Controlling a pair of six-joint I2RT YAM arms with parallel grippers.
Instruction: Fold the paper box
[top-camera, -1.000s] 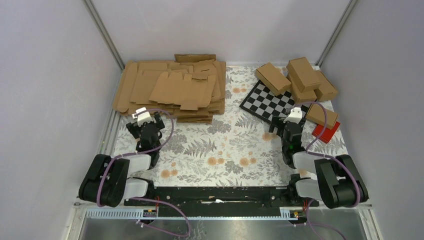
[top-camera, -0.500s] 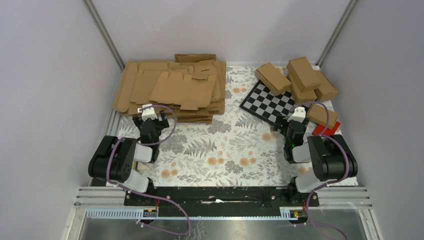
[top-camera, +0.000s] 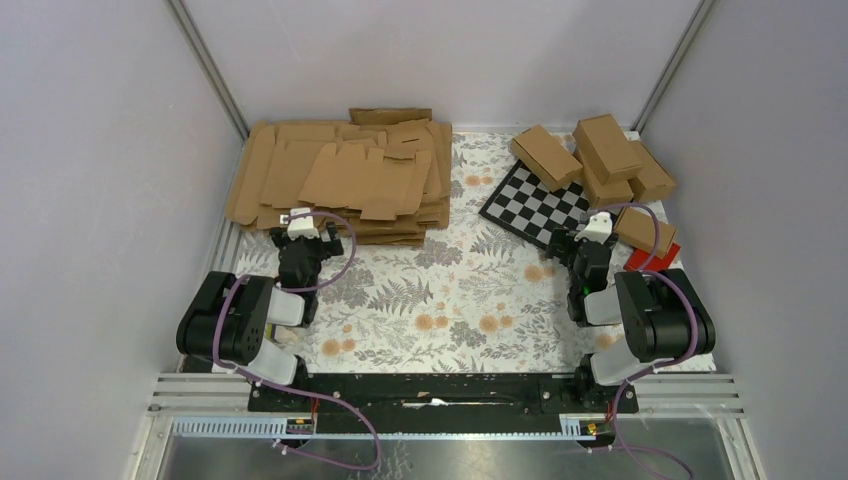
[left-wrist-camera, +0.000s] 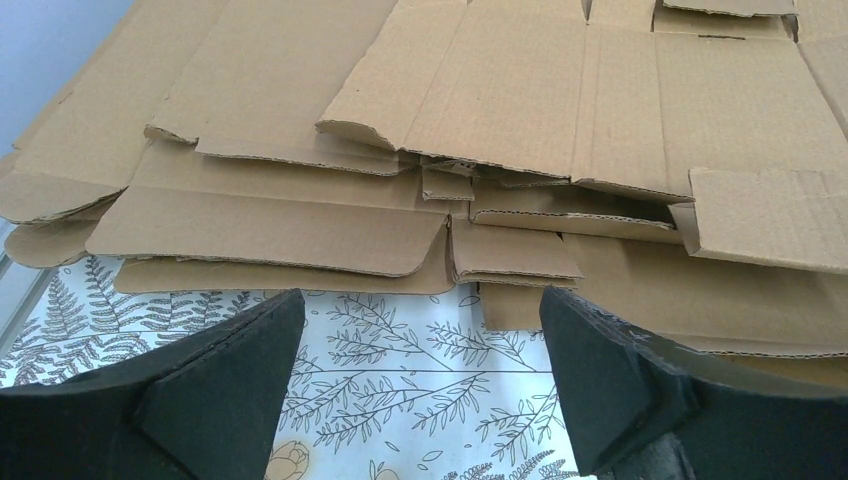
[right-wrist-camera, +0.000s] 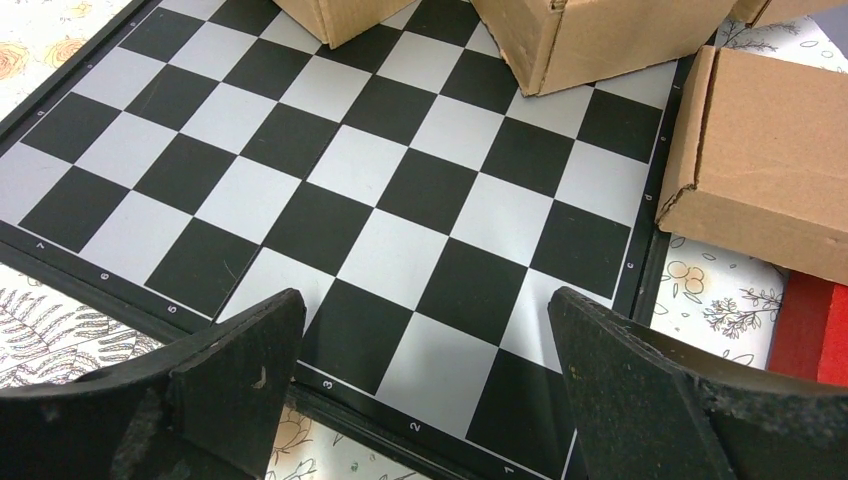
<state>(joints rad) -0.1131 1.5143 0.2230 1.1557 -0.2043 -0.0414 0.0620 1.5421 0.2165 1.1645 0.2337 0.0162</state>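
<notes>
Several flat cardboard blanks (top-camera: 345, 180) are lying stacked at the far left of the table (top-camera: 450, 300), while at least five folded boxes (top-camera: 600, 160) are sitting at the far right, some on a checkerboard (right-wrist-camera: 380, 190). No blank is lying in the open middle of the table, so this arrangement is fitting either a cycle about to start or one just completed; you are not able to tell which.

The left gripper (left-wrist-camera: 415, 390) is hovering just short of the stack's near edge, its fingers spread wide and holding nothing. If you are taking a blank, you are aiming for the projecting flap edge of the uppermost sheet only, since the layers are overlapping loosely and a deep bite is likely to catch two. The right gripper (right-wrist-camera: 425, 400) is hanging over the checkerboard's near edge, fingers likewise spread and empty, with a red block (right-wrist-camera: 815, 330) just beside the board.

Writing: the checkerboard border is carrying small rank and file numerals; 7, 6, 5, 3, 2 and 1 are appearing legible. No brand or label is showing on the cardboard.
</notes>
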